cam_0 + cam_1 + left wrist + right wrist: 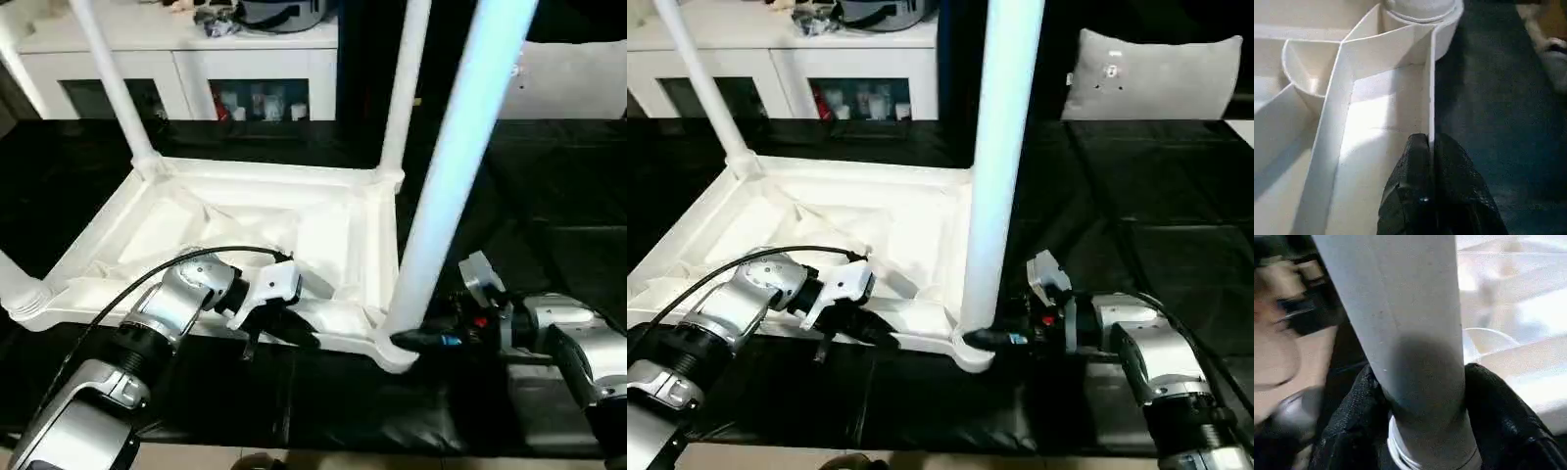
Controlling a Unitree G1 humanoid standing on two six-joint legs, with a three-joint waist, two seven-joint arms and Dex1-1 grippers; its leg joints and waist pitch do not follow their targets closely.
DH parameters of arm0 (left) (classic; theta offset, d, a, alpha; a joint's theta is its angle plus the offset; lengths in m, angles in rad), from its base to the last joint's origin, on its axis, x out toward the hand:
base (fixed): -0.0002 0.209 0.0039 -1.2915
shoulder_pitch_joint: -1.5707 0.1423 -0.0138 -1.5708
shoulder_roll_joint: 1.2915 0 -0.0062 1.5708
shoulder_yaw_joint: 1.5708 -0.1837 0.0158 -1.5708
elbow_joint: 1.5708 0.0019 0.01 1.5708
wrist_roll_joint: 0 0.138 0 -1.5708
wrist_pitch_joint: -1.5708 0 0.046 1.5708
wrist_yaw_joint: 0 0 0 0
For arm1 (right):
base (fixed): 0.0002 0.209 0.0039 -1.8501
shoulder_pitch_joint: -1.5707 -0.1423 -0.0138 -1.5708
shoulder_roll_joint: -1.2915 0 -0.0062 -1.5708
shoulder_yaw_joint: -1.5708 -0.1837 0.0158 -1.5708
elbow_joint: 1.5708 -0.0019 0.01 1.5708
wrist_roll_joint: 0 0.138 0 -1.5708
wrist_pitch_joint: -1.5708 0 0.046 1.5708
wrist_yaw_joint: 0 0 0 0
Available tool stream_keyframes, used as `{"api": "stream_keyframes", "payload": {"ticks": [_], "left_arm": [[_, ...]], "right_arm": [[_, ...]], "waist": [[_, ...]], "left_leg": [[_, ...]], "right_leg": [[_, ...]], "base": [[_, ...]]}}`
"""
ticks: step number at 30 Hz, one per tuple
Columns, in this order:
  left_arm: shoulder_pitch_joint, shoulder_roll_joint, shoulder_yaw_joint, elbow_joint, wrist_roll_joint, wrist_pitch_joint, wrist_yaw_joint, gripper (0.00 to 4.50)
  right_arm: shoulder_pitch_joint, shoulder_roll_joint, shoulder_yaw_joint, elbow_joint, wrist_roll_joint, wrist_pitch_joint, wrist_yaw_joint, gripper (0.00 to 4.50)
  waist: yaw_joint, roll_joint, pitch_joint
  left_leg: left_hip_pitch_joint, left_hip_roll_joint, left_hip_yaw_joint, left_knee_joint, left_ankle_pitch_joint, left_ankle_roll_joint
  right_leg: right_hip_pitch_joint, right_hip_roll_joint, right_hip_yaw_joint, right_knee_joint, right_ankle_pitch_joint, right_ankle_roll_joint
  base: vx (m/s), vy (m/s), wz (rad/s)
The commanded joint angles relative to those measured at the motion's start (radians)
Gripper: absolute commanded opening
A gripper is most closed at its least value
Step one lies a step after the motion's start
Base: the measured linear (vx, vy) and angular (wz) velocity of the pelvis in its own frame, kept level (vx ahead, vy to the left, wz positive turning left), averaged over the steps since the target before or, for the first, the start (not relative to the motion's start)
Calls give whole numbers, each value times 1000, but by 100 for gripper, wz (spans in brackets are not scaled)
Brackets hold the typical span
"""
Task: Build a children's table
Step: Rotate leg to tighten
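Here's the tabletop point(323, 245) lying upside down on the black-covered floor surface point(549, 225), ribbed underside facing up, its long near rim set well back from the front edge of that dark covering. Three legs stand upright in their corner sockets: one at the far left corner point(113, 83), one at the far right corner point(407, 83), and a big one in the near right corner point(456, 166), looming close to the head camera. At the near left corner, a fourth leg point(12, 279) rises from its socket at the frame's edge.

Left gripper point(1429, 147) is down on the near rim, and look at that wrist view: the two black fingers point(1410, 176) are clenched on the thin upright wall of the tabletop's rim, one finger on each side, pinching it tight. A black cable loops over the silver forearm.

Over on the right, the right gripper point(991, 339) reaches in level at the base of the near right leg, just above its socket. In its wrist view the fingers point(1498, 411) sit on both sides of the tube, touching it, grasping the leg low down.

Behind it all, a white cabinet point(196, 73) with glass doors, and a grey cushion point(1156, 73) off at the far right.
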Motion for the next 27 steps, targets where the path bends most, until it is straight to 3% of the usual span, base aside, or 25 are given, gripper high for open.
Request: {"api": "stream_keyframes", "payload": {"ticks": [1,2,3,4,7,9,10,11,13,14,16,17,22,27], "left_arm": [[0,-87,15,-44,-18,103,111,0],[-1,-101,24,-47,-18,127,143,0],[-2,-105,26,-46,-18,131,151,0],[-9,-135,40,-40,-14,159,211,0],[-22,-187,60,-31,-5,207,304,0],[-36,-225,70,-17,7,228,375,0],[-36,-226,70,-17,7,228,375,0],[-55,-277,90,2,28,254,481,0],[-61,-299,100,5,36,264,524,0],[-60,-303,100,3,38,262,531,0],[-57,-302,96,0,41,258,531,0],[-55,-290,91,-1,45,246,521,0],[-45,-240,77,-8,57,204,480,0],[-32,-172,57,-14,73,163,395,0]], "right_arm": [[-50,101,-3,25,-89,47,-292,200],[-59,122,-7,35,-108,55,-349,199],[-62,128,-8,37,-111,57,-364,199],[-80,173,-26,54,-128,85,-474,198],[-103,244,-48,64,-161,120,-643,197],[-127,299,-54,104,-198,90,-759,197],[-128,299,-54,104,-198,90,-759,197],[-154,362,-71,152,-219,20,-854,197],[-164,396,-92,159,-196,7,-868,197],[-161,398,-89,152,-192,2,-855,251],[-153,387,-78,138,-198,-3,-840,264],[-141,377,-87,119,-176,-4,-810,264],[-93,309,-97,56,-128,-40,-673,316],[-45,156,-99,34,-108,-84,-467,362]], "waist": [[-9,-7,-46],[-24,-13,-45],[-31,-12,-47],[-49,-4,-47],[-66,-10,-50],[-72,-9,-52],[-72,-8,-51],[-70,9,-53],[-74,-3,-54],[-68,3,-57],[-67,4,-60],[-67,4,-60],[-57,2,-59],[-43,0,-56]], "left_leg": [[21,60,-28,-78,-282,18],[17,56,-34,-85,-301,-11],[18,55,-36,-84,-307,-20],[23,54,-37,-86,-324,-29],[21,51,-33,-82,-312,-16],[19,49,-30,-79,-293,-4],[21,47,-29,-77,-289,6],[23,48,-30,-76,-287,1],[21,49,-29,-78,-277,2],[18,49,-29,-75,-239,25],[16,50,-29,-73,-206,42],[14,49,-27,-71,-190,65],[13,52,-27,-70,-199,85],[15,54,-25,-68,-211,84]], "right_leg": [[32,-70,43,-89,-279,-224],[36,-70,39,-91,-325,-204],[36,-72,39,-91,-343,-196],[32,-67,39,-95,-340,-189],[33,-64,42,-98,-285,-200],[32,-63,42,-96,-256,-207],[29,-62,42,-102,-264,-203],[29,-64,42,-98,-259,-203],[31,-61,42,-98,-217,-210],[36,-61,42,-93,-157,-218],[40,-59,40,-88,-100,-224],[41,-59,39,-85,-51,-235],[43,-63,40,-88,-75,-231],[43,-64,40,-91,-119,-227]], "base": [[0,0,0],[0,0,0],[0,0,0],[0,0,0],[0,0,0],[0,0,0],[0,0,0],[0,0,0],[0,0,0],[0,0,0],[0,0,0],[0,0,0],[0,0,0],[0,0,0]]}}
